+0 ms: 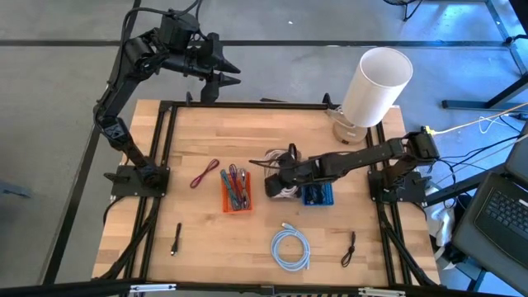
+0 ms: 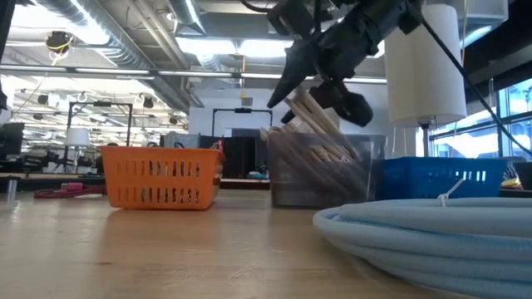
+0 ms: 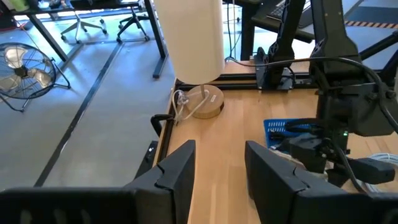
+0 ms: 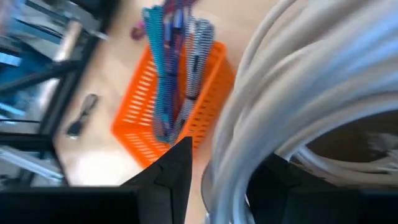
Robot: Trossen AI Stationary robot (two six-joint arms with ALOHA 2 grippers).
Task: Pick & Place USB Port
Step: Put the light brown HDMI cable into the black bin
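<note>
Desk (image 1: 198, 136): wooden, black-framed.

Right hand (image 1: 274, 183): over the clear bin (image 2: 326, 170) of white cables (image 4: 292, 81), between the orange basket (image 1: 237, 191) and the blue basket (image 1: 319, 195); fingers part open with white cable between them (whether it is gripped, cannot tell).

Left hand (image 1: 223, 73): raised beyond the far edge, part open, holding nothing.

Also: lamp (image 1: 373, 89), coiled pale cable (image 1: 290, 249), red cable (image 1: 204, 173), two small black cables (image 1: 176, 240) near the front.
</note>
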